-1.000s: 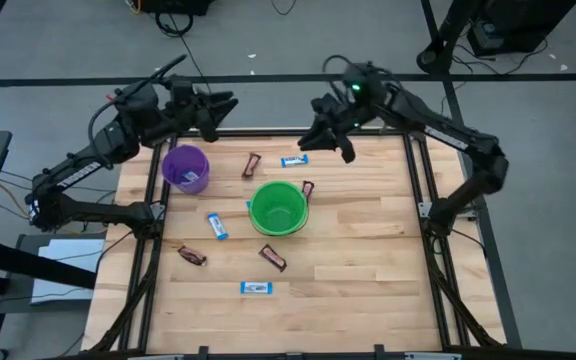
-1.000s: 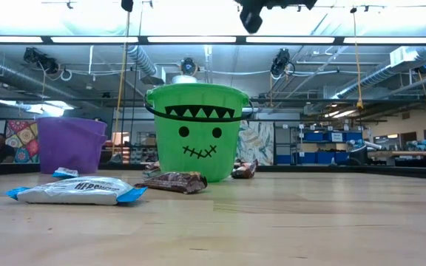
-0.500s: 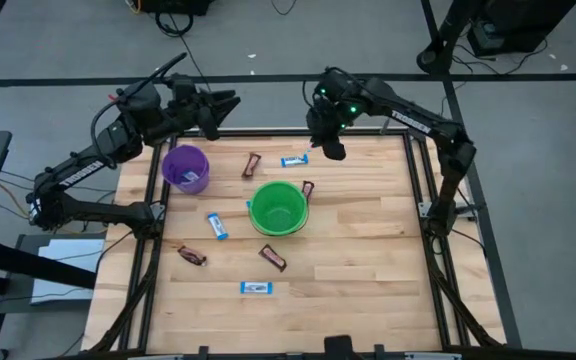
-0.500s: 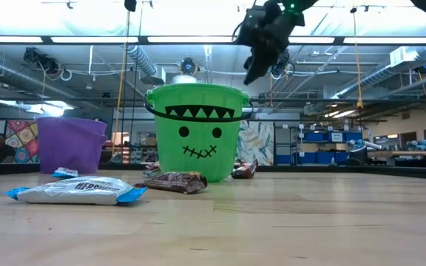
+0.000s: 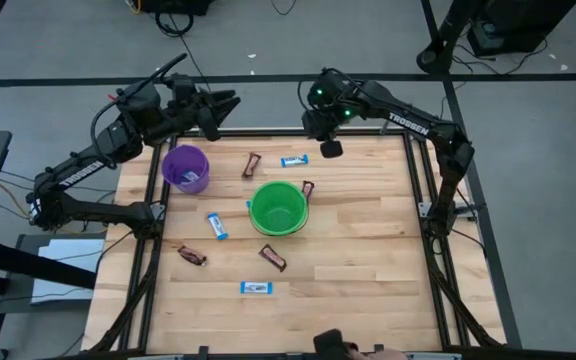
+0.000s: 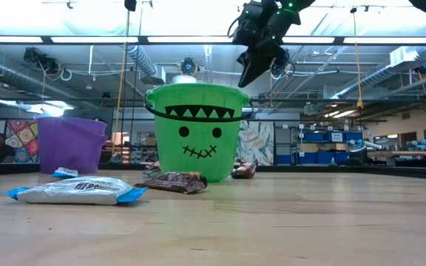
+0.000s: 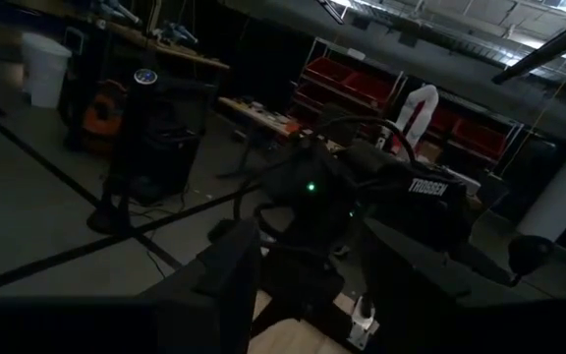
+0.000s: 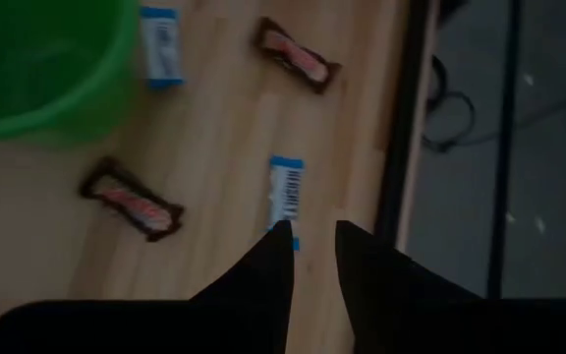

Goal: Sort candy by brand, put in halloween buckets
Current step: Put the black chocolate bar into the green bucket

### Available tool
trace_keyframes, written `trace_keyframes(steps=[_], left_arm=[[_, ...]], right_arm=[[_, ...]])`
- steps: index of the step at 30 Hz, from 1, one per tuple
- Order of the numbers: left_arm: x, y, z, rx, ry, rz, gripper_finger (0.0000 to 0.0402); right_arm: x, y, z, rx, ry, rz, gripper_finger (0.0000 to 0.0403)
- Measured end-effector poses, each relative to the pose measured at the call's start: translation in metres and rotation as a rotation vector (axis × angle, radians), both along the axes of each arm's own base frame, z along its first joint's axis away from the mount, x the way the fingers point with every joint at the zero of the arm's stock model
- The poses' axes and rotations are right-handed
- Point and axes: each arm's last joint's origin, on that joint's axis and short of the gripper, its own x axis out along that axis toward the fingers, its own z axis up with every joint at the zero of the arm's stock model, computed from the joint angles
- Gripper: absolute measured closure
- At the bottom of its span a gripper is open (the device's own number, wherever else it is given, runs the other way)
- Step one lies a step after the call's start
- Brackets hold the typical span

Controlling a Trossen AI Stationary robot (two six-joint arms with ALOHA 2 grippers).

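The green bucket (image 5: 277, 207) stands upright mid-table, and the purple bucket (image 5: 185, 168) stands to its far left. Several candy bars lie flat around them: blue-and-white ones (image 5: 295, 160) (image 5: 216, 226) (image 5: 256, 288) and brown ones (image 5: 253, 164) (image 5: 308, 188) (image 5: 272, 257) (image 5: 191, 256). My right gripper (image 5: 330, 148) hangs high over the table's far edge, just right of the far blue bar (image 8: 285, 192). It points down, with its fingers (image 8: 311, 234) a little apart and nothing between them. My left gripper (image 5: 224, 108) waits open beyond the far left corner, above the purple bucket's far side.
The low view shows the green bucket's face (image 6: 198, 131), a blue bar (image 6: 76, 191) and a brown bar (image 6: 174, 182) in front of it, and the right gripper (image 6: 259, 55) just above the rim. A dark frame rail (image 5: 413, 180) runs along the right edge. Bare wood (image 5: 368, 260) lies to the near right.
My right gripper has swung toward the table's left and come down over the far edge, nearer the far blue bar. It has tipped from slanting to pointing down. Its arm has folded in from the right. No candy or bucket has moved.
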Motion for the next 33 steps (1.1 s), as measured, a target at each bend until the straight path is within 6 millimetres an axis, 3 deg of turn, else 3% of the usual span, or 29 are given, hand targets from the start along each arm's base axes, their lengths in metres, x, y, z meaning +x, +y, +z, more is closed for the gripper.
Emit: trace_keyframes(steps=[7,16,21,28,33], left_arm=[[0.0,0.0,0.0,0.0,0.0,0.0,0.0225],[0.0,0.0,-0.001,-0.003,0.004,0.001,0.0225],[0.0,0.0,-0.001,-0.004,0.004,0.0,0.0225],[0.0,0.0,-0.001,-0.001,0.009,0.001,0.0225],[0.0,0.0,-0.001,0.014,0.018,0.003,0.0225]], right_arm=[[-0.002,0.004,-0.016,0.043,0.052,0.057,0.031],[0.002,0.0,-0.066,0.037,0.065,0.02,0.031],[-0.004,0.002,-0.083,0.159,0.078,-0.003,0.031],[-0.008,0.014,-0.095,0.493,0.057,-0.054,0.031],[-0.011,0.022,-0.113,0.557,0.101,-0.089,0.0298]])
